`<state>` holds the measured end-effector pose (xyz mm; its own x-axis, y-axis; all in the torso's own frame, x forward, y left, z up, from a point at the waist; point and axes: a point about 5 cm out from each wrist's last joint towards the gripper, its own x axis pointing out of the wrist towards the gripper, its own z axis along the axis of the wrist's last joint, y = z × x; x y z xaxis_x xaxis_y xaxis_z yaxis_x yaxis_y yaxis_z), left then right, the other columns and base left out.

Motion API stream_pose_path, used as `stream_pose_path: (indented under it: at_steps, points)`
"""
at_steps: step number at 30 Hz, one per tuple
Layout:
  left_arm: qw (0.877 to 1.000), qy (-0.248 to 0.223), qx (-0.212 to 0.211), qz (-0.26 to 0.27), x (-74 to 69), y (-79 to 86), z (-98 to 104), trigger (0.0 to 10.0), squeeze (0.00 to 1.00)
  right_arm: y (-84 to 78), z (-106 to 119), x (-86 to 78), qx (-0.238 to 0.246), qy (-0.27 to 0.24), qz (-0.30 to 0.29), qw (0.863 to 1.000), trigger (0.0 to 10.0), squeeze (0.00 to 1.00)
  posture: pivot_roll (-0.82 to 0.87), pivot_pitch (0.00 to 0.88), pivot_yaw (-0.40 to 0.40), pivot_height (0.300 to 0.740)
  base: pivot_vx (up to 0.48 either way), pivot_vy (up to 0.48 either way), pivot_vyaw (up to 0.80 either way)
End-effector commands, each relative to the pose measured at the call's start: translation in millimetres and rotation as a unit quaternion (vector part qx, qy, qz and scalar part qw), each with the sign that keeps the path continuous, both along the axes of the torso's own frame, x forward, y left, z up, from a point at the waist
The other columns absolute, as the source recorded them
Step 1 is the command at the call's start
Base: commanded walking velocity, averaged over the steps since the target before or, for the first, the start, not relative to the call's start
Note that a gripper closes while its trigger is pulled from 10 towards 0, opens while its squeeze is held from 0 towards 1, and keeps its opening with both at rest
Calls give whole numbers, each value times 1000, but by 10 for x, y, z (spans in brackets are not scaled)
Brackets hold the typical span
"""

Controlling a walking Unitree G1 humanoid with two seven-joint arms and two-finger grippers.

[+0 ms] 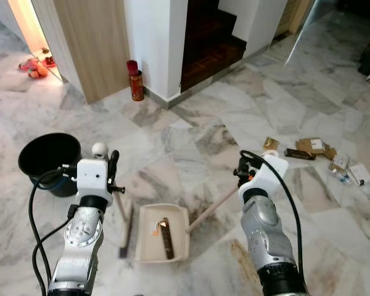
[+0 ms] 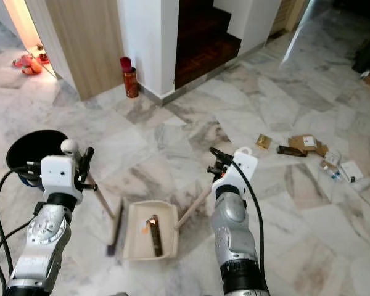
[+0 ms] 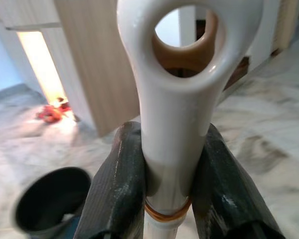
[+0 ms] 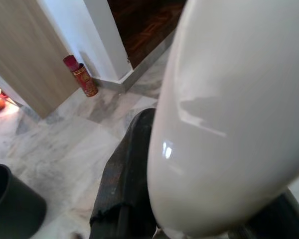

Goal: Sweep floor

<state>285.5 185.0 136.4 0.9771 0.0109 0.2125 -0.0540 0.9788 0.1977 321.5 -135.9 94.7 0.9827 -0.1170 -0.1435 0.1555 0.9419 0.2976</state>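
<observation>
A black bucket [image 1: 49,161] stands on the marble floor [image 1: 191,129] at far left. Just right of it, the left gripper [image 3: 167,199] is clenched on the white handle of the broom [image 1: 124,229]; the handle end is a loop with a hole. The broom shaft slopes down to the brush head, which rests on the floor beside the left edge of the dustpan [image 1: 162,234]. The cream dustpan lies flat on the floor between the two arms and contains a dark strip of debris [image 1: 167,237] and a small scrap. The dustpan handle runs up and right to the right gripper [image 4: 139,199], which is grasping its rounded white end. Farther right, scattered litter [image 1: 314,151] of cardboard pieces and wrappers lies on the floor. At the far wall corner stands a red canister [image 1: 135,81].
</observation>
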Motion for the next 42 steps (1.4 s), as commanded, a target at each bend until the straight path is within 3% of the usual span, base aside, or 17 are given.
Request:
stream_pose_path:
  at_steps: [1, 13, 21, 37, 42]
  points:
    - [1000, -21, 5, -2, -2, -11, 87, 10000, 0, -4, 72, 16, 12, -18, -2, 1000, 10000, 0, 21, 102, -45, 740, 0, 382, 556]
    - [1000, -21, 5, -3, 1, -15, 90, 10000, 0, 17, 75, 23, 13, -19, 6, 1000, 10000, 0, 23, 94, -43, 740, 0, 376, 0]
    - [1000, -21, 4, -2, -1, -23, 86, 10000, 0, 25, 80, 25, 9, -22, 11, 1000, 10000, 0, 24, 89, -44, 740, 0, 374, 671]
    - [1000, -21, 4, -1, -1, -15, 92, 10000, 0, 53, 75, 27, 16, -21, 18, 999, 10000, 0, 26, 95, -44, 740, 0, 373, 0]
    - [1000, -25, 9, -3, 0, -17, 102, 10000, 0, 62, 72, 28, 16, -21, 19, 999, 10000, 0, 27, 97, -43, 740, 0, 0, 0]
